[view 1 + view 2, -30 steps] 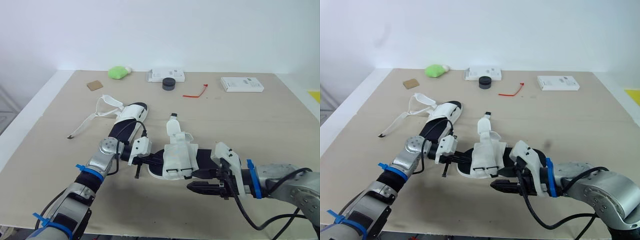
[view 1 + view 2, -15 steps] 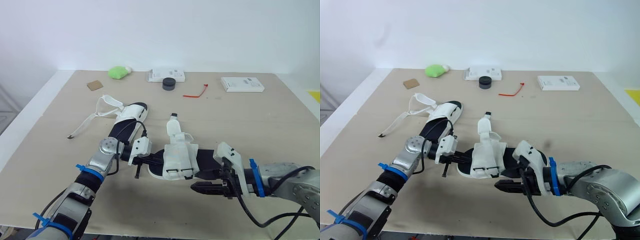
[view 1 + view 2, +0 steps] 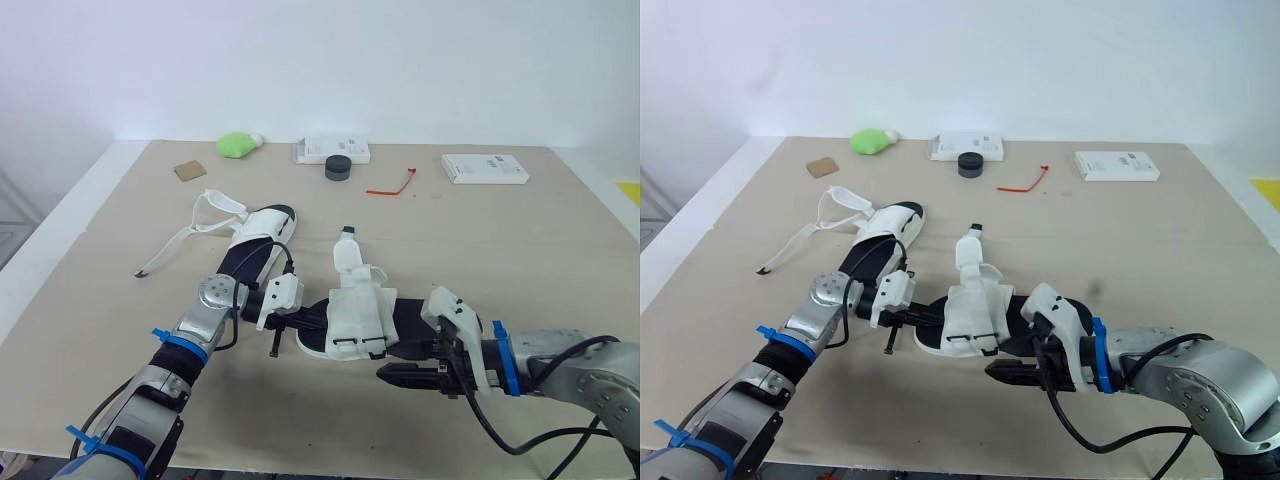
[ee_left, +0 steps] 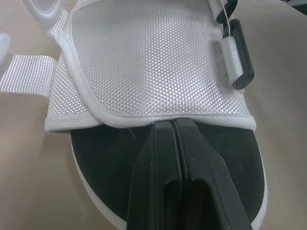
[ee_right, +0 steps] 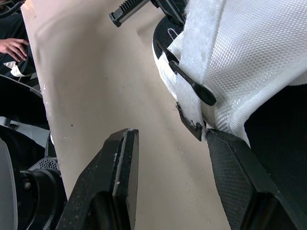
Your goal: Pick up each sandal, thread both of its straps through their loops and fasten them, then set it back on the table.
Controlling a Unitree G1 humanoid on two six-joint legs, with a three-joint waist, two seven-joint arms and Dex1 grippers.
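Observation:
A white-strapped sandal with a black insole (image 3: 355,315) lies at the table's front centre, one strap (image 3: 346,250) sticking up. My left gripper (image 3: 305,322) is at its left end. Its fingers are shut, lying on the insole (image 4: 105,158) with the tips tucked under the hem of the white upper (image 4: 144,62). My right gripper (image 3: 402,375) is open at the sandal's front right corner, close to the table. A loose strap end (image 5: 189,103) and a black loop (image 5: 192,86) hang just beyond its fingertips. The second sandal (image 3: 255,235) lies to the back left, straps undone.
Along the table's far side are a green lump (image 3: 235,145), a brown card (image 3: 189,171), a black round piece (image 3: 338,168), two white boxes (image 3: 330,150) (image 3: 484,168) and a red tie (image 3: 392,185). A person's hand (image 5: 14,48) is off the table's edge.
My right gripper drifted slightly right, away from the sandal, then came back left to its corner. The left arm and both sandals have not moved.

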